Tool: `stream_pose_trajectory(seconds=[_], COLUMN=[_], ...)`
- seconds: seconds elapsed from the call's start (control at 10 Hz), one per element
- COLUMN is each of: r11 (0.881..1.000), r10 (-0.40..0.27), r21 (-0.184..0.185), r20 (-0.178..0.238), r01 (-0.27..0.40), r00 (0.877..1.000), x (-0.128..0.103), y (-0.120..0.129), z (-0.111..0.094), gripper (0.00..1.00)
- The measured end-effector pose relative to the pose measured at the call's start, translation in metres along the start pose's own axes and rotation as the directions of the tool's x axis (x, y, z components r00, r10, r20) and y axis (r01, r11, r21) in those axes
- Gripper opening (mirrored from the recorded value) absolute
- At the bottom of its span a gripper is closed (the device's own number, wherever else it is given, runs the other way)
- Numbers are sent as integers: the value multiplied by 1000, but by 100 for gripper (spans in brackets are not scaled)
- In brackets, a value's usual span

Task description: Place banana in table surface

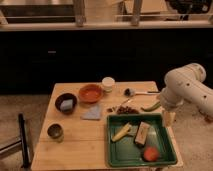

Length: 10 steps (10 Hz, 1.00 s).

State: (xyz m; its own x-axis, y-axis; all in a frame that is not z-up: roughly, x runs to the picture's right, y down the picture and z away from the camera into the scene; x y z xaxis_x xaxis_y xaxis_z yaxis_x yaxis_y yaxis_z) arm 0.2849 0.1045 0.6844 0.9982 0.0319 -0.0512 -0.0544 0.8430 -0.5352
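Note:
The banana, small and yellow, lies slantwise in the left part of the dark green tray. The tray sits on the front right of the light-brown wooden table surface. My white arm comes in from the right, and my gripper hangs over the tray's far right corner. It is to the right of the banana and apart from it, with a tan block between them. Nothing shows held in the gripper.
The tray also holds a red-orange piece. On the table are a green pod, dark berries, a spoon, a white jar, an orange bowl, a dark bowl, a grey cloth and a tin can.

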Motion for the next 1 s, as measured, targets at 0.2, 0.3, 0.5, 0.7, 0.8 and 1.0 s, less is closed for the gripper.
stream_pose_trajectory(seconds=[0.2, 0.3, 0.5, 0.7, 0.8, 1.0], r11=[1000, 1000, 1000, 999, 996, 989], r10=[0, 0, 0, -45, -89, -144], r21=[0, 0, 0, 11, 17, 25], r20=[0, 0, 0, -23, -39, -62], r01=[0, 0, 0, 45, 90, 146], r00=[1000, 1000, 1000, 999, 995, 988], x=[0, 0, 0, -9, -20, -37], y=[0, 0, 0, 6, 10, 14], z=[0, 0, 0, 1, 1, 3], gripper=[80, 80, 80, 80, 80, 80])
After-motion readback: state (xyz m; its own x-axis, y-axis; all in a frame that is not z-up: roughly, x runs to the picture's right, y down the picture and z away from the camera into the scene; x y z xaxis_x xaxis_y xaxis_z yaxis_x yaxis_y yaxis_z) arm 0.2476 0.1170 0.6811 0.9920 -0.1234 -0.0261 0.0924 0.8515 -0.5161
